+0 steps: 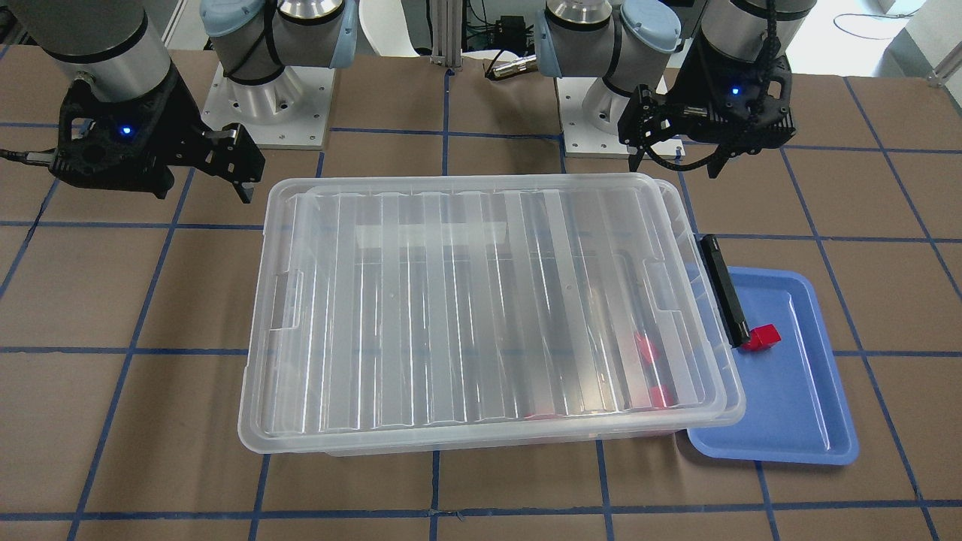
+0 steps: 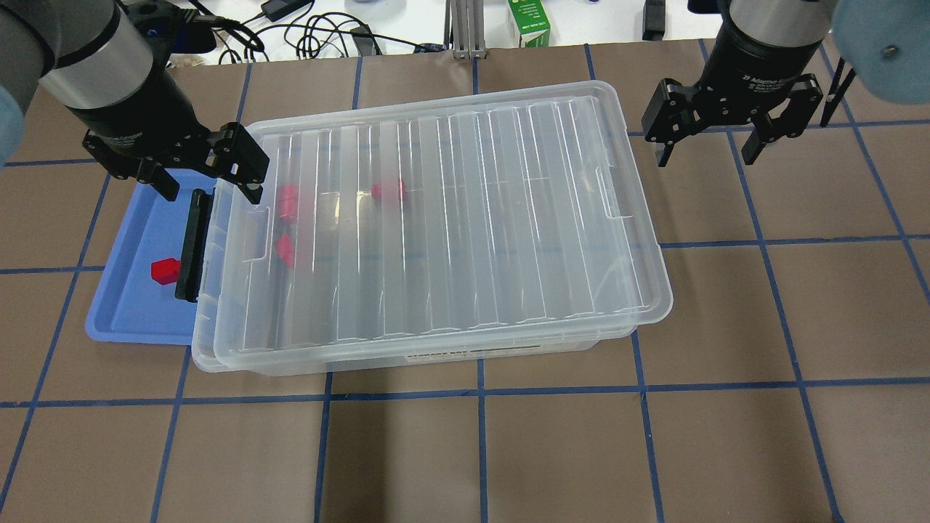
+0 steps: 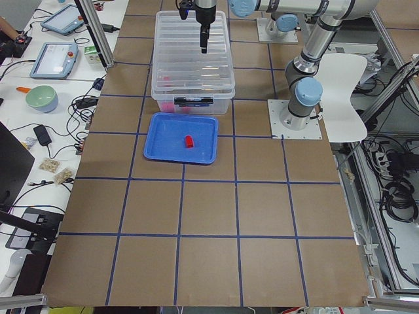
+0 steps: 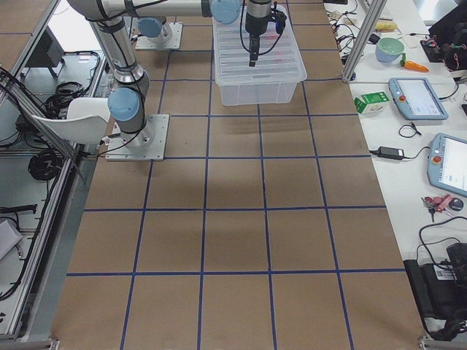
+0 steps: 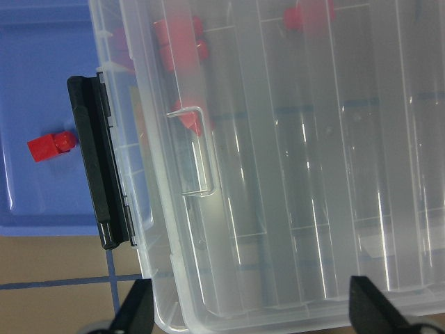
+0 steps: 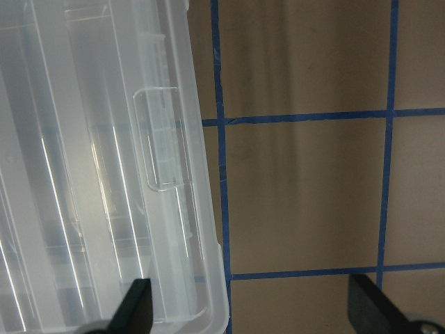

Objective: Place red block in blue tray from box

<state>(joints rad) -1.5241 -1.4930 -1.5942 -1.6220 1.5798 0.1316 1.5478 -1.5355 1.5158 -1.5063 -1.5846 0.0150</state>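
Observation:
One red block (image 2: 164, 270) (image 1: 763, 336) (image 5: 50, 145) lies in the blue tray (image 2: 131, 305) (image 1: 797, 406) (image 3: 170, 140), close to the black clip (image 2: 192, 243) on the end of the box (image 2: 465, 218) (image 1: 481, 300). The ribbed lid rests on the box, slightly askew. Through it show three more red blocks (image 2: 288, 202) (image 2: 389, 190) (image 2: 285, 250) near the clip end. My left gripper (image 2: 208, 187) (image 1: 675, 165) (image 5: 254, 316) hovers open above the clip end of the box and the tray's far edge, holding nothing. My right gripper (image 2: 705, 155) (image 6: 257, 309) hangs open and empty beside the box's opposite end.
The brown table (image 2: 508, 450) carries a grid of blue tape. Cables and a green carton (image 2: 529, 22) lie beyond its far edge. Tablets, a bowl and a chair show at the sides in the exterior left view.

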